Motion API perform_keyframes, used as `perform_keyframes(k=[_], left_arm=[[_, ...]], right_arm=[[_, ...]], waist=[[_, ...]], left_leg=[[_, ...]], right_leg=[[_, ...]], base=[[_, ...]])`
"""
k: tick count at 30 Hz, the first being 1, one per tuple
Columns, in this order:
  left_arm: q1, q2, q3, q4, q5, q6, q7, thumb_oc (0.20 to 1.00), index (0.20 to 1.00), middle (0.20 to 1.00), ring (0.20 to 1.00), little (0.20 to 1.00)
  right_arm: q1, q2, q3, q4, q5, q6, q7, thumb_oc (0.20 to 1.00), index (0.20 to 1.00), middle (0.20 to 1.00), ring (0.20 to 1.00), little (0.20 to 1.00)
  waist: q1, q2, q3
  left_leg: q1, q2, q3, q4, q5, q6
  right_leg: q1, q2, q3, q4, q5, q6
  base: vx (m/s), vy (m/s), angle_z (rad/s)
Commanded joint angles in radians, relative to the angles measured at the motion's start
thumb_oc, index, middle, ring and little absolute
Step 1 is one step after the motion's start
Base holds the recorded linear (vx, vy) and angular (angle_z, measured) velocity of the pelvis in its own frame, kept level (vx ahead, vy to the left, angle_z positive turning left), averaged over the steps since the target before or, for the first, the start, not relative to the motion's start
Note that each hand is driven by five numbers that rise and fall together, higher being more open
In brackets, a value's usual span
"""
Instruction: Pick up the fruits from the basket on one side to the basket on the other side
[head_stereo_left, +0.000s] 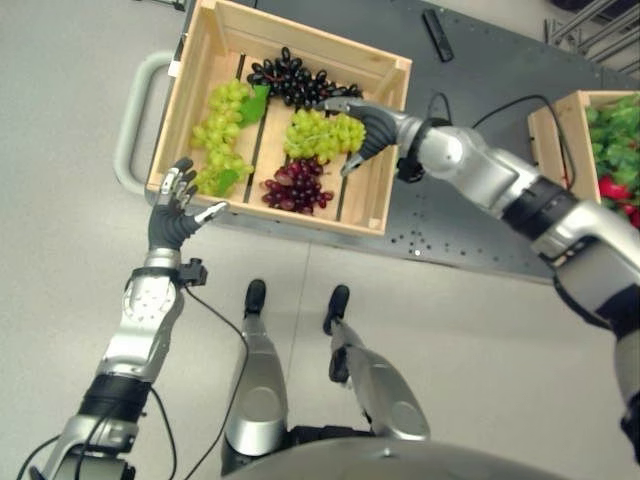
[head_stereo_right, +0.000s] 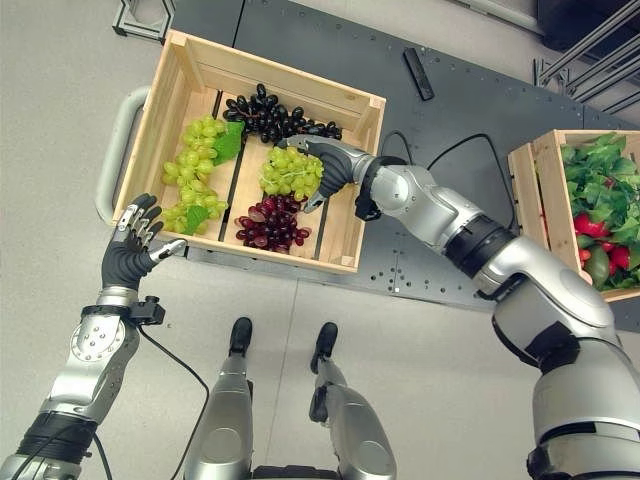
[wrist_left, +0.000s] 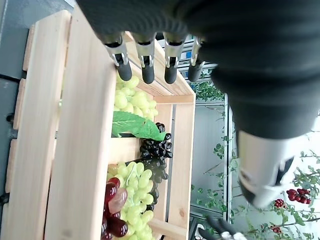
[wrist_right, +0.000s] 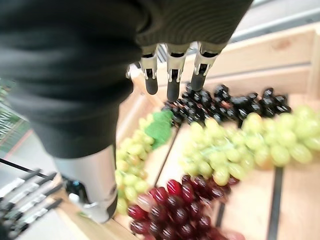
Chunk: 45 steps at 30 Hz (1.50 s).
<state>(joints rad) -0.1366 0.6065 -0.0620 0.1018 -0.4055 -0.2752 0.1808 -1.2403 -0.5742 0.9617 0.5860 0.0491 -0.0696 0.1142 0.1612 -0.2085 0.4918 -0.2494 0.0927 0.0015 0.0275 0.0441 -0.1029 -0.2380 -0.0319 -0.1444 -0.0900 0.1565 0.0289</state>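
- Grapes are the fruit at stake: a green bunch lies in the middle of the wooden crate, and the right hand is placed over its far edge with the fingers extended and only loosely bent, the thumb hanging at the bunch's near side; nothing is clasped yet.
- From the right wrist view, the fingertips are seen pointing toward the black bunch just behind the green one. If the hand is closed from here, berries of both bunches could be caught together, or loose grapes could be stripped off rather than the whole cluster lifted.
- A red bunch lies just beside the green one on the near side; it could be dragged or nudged by the thumb as the grasp is made.
- A grip taken on the berries and not near the stem would probably be weak, and the bunch could sag or slip out during the carry to the second crate at the robot's right, which already holds leafy greens and red fruit.
- A long green bunch with a leaf sits along the crate's left side, untouched.
- The left hand is held with fingers spread and straight at the crate's near left corner, holding nothing; the crate could be shifted if that hand is pressed against the rim.
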Motion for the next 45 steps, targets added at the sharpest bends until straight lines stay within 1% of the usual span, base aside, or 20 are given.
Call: perform_keyframes(k=[1, 5, 6, 7, 10, 14, 15, 16, 21, 25, 26, 27, 28, 30, 31, 34, 37, 40, 45], left_arm=[[-0.005, 0.050, 0.022, -0.113, 0.038, -0.060, 0.028, 1.000, 1.000, 1.000, 1.000, 1.000], [-0.015, 0.051, 0.014, -0.117, 0.045, -0.064, 0.046, 1.000, 1.000, 1.000, 1.000, 1.000], [-0.018, 0.059, 0.009, -0.120, 0.058, -0.065, 0.050, 1.000, 1.000, 1.000, 1.000, 1.000], [-0.020, 0.059, 0.009, -0.120, 0.058, -0.065, 0.050, 1.000, 1.000, 1.000, 1.000, 1.000], [-0.024, 0.059, -0.001, -0.125, 0.060, -0.068, 0.052, 1.000, 1.000, 1.000, 1.000, 1.000], [-0.022, 0.060, -0.009, -0.140, 0.057, -0.073, 0.050, 1.000, 1.000, 1.000, 1.000, 1.000], [-0.022, 0.060, -0.010, -0.140, 0.057, -0.073, 0.050, 1.000, 1.000, 1.000, 1.000, 1.000], [-0.016, 0.066, -0.010, -0.158, 0.054, -0.078, 0.048, 1.000, 1.000, 1.000, 1.000, 1.000], [-0.019, 0.068, -0.017, -0.189, 0.039, -0.092, 0.047, 1.000, 1.000, 1.000, 1.000, 1.000], [-0.030, 0.065, -0.027, -0.193, 0.043, -0.095, 0.056, 1.000, 1.000, 1.000, 1.000, 1.000], [-0.026, 0.063, -0.032, -0.195, 0.040, -0.094, 0.055, 1.000, 1.000, 1.000, 1.000, 1.000], [-0.031, 0.063, -0.034, -0.197, 0.037, -0.093, 0.053, 1.000, 1.000, 1.000, 1.000, 1.000], [-0.029, 0.062, -0.040, -0.196, 0.036, -0.095, 0.054, 1.000, 1.000, 1.000, 1.000, 1.000], [-0.029, 0.062, -0.040, -0.196, 0.036, -0.095, 0.054, 1.000, 1.000, 1.000, 1.000, 1.000], [-0.028, 0.062, -0.046, -0.200, 0.033, -0.095, 0.055, 1.000, 1.000, 1.000, 1.000, 1.000], [-0.034, 0.059, -0.053, -0.198, 0.035, -0.095, 0.057, 1.000, 1.000, 1.000, 1.000, 1.000], [-0.037, 0.056, -0.062, -0.194, 0.039, -0.096, 0.062, 1.000, 1.000, 1.000, 1.000, 1.000], [-0.029, 0.059, -0.056, -0.196, 0.043, -0.094, 0.065, 1.000, 1.000, 1.000, 1.000, 1.000], [-0.015, 0.056, -0.044, -0.194, 0.056, -0.089, 0.074, 1.000, 1.000, 1.000, 1.000, 1.000]], right_arm=[[-0.123, 0.026, 0.010, 0.053, -0.049, -0.005, -0.045, 1.000, 1.000, 1.000, 1.000, 1.000], [-0.137, 0.047, 0.003, 0.106, -0.082, 0.001, -0.071, 1.000, 1.000, 1.000, 1.000, 1.000], [-0.142, 0.044, -0.001, 0.129, -0.095, 0.003, -0.081, 1.000, 1.000, 1.000, 1.000, 1.000], [-0.143, 0.044, -0.001, 0.129, -0.095, 0.003, -0.081, 1.000, 1.000, 1.000, 1.000, 1.000], [-0.156, 0.037, -0.004, 0.154, -0.110, 0.006, -0.094, 1.000, 1.000, 1.000, 1.000, 1.000], [-0.165, 0.006, -0.005, 0.157, -0.110, 0.002, -0.102, 1.000, 1.000, 1.000, 1.000, 1.000], [-0.166, 0.005, -0.005, 0.157, -0.110, 0.002, -0.102, 1.000, 1.000, 1.000, 1.000, 1.000], [-0.179, -0.017, 0.002, 0.150, -0.114, 0.001, -0.101, 1.000, 1.000, 1.000, 1.000, 1.000], [-0.233, -0.086, 0.017, 0.214, -0.102, -0.004, -0.125, 1.000, 1.000, 1.000, 1.000, 1.000], [-0.279, -0.132, 0.028, 0.256, -0.073, -0.007, -0.144, 1.000, 1.000, 1.000, 1.000, 1.000], [-0.285, -0.140, 0.037, 0.275, -0.069, -0.010, -0.147, 1.000, 1.000, 1.000, 1.000, 1.000], [-0.292, -0.149, 0.038, 0.279, -0.063, -0.011, -0.148, 1.000, 1.000, 1.000, 1.000, 1.000], [-0.297, -0.153, 0.034, 0.295, -0.052, -0.011, -0.155, 1.000, 1.000, 1.000, 1.000, 1.000], [-0.297, -0.153, 0.034, 0.295, -0.052, -0.011, -0.155, 1.000, 1.000, 1.000, 1.000, 1.000], [-0.323, -0.176, 0.047, 0.325, -0.061, -0.011, -0.171, 1.000, 1.000, 1.000, 1.000, 1.000], [-0.352, -0.197, 0.065, 0.352, -0.082, -0.008, -0.189, 1.000, 1.000, 1.000, 1.000, 1.000], [-0.374, -0.209, 0.061, 0.368, -0.059, -0.012, -0.205, 1.000, 1.000, 1.000, 1.000, 1.000], [-0.409, -0.233, 0.078, 0.334, -0.041, -0.014, -0.209, 1.000, 1.000, 1.000, 1.000, 1.000], [-0.458, -0.268, 0.120, 0.262, -0.046, -0.019, -0.210, 1.000, 1.000, 1.000, 1.000, 1.000]], waist=[[0.029, -0.055, 0.028], [0.017, -0.036, 0.028], [0.012, -0.022, 0.028], [0.011, -0.022, 0.028], [0.003, -0.002, 0.028], [-0.009, 0.026, 0.028], [-0.009, 0.026, 0.028], [-0.014, 0.037, 0.028], [-0.016, 0.065, 0.028], [-0.023, 0.080, 0.028], [-0.023, 0.083, 0.028], [-0.026, 0.084, 0.028], [-0.024, 0.090, 0.028], [-0.024, 0.090, 0.028], [-0.027, 0.100, 0.028], [-0.030, 0.107, 0.028], [-0.032, 0.110, 0.028], [-0.043, 0.102, 0.028], [-0.059, 0.079, 0.028]], left_leg=[[-0.076, -0.042, -0.003, 0.052, -0.014, 0.045], [-0.143, -0.047, -0.009, 0.083, -0.018, 0.047], [-0.177, -0.049, -0.012, 0.092, -0.015, 0.047], [-0.180, -0.049, -0.013, 0.094, -0.015, 0.047], [-0.226, -0.056, -0.016, 0.106, -0.012, 0.048], [-0.285, -0.062, -0.019, 0.122, -0.007, 0.049], [-0.286, -0.062, -0.019, 0.123, -0.007, 0.049], [-0.312, -0.065, -0.023, 0.123, -0.002, 0.049], [-0.371, -0.070, -0.030, 0.110, 0.019, 0.048], [-0.414, -0.076, -0.031, 0.113, 0.024, 0.044], [-0.416, -0.076, -0.032, 0.119, 0.016, 0.043], [-0.433, -0.078, -0.032, 0.122, 0.024, 0.043], [-0.437, -0.079, -0.034, 0.127, 0.018, 0.042], [-0.437, -0.079, -0.034, 0.127, 0.018, 0.042], [-0.462, -0.081, -0.035, 0.132, 0.019, 0.042], [-0.483, -0.082, -0.034, 0.137, 0.020, 0.041], [-0.493, -0.083, -0.034, 0.139, 0.019, 0.042], [-0.498, -0.081, -0.032, 0.139, 0.018, 0.041], [-0.492, -0.079, -0.029, 0.141, 0.014, 0.040]], right_leg=[[-0.062, -0.046, 0.011, 0.142, -0.088, 0.086], [-0.124, -0.048, 0.006, 0.167, -0.086, 0.085], [-0.157, -0.050, 0.004, 0.179, -0.086, 0.085], [-0.160, -0.050, 0.003, 0.181, -0.086, 0.084], [-0.207, -0.054, 0.002, 0.196, -0.087, 0.083], [-0.271, -0.062, -0.003, 0.222, -0.091, 0.082], [-0.271, -0.062, -0.003, 0.222, -0.091, 0.082], [-0.303, -0.066, -0.004, 0.234, -0.093, 0.082], [-0.372, -0.077, -0.016, 0.251, -0.090, 0.085], [-0.418, -0.082, -0.023, 0.262, -0.090, 0.086], [-0.422, -0.081, -0.020, 0.268, -0.096, 0.086], [-0.436, -0.085, -0.024, 0.269, -0.090, 0.086], [-0.439, -0.084, -0.025, 0.276, -0.096, 0.086], [-0.439, -0.085, -0.025, 0.276, -0.096, 0.086], [-0.469, -0.088, -0.023, 0.288, -0.097, 0.087], [-0.492, -0.091, -0.027, 0.297, -0.098, 0.089], [-0.507, -0.092, -0.024, 0.302, -0.098, 0.091], [-0.515, -0.090, -0.020, 0.305, -0.098, 0.092], [-0.511, -0.089, -0.015, 0.305, -0.099, 0.092]], base=[[-0.04, 0.010, 0.05], [-0.04, 0.016, 0.04], [-0.05, 0.022, 0.02], [-0.05, 0.017, 0.01], [-0.04, 0.021, 0.02], [-0.03, 0.019, -0.01], [-0.04, 0.025, 0.02], [-0.03, 0.014, 0.04], [-0.02, -0.002, 0.03], [0.00, -0.004, 0.08], [0.00, -0.004, 0.05], [0.02, -0.016, 0.09], [0.01, -0.013, 0.07], [0.01, -0.004, 0.05], [0.01, -0.002, 0.03], [0.01, -0.004, 0.04], [0.01, 0.005, 0.05], [0.00, 0.000, 0.00], [0.00, 0.000, 0.00]])
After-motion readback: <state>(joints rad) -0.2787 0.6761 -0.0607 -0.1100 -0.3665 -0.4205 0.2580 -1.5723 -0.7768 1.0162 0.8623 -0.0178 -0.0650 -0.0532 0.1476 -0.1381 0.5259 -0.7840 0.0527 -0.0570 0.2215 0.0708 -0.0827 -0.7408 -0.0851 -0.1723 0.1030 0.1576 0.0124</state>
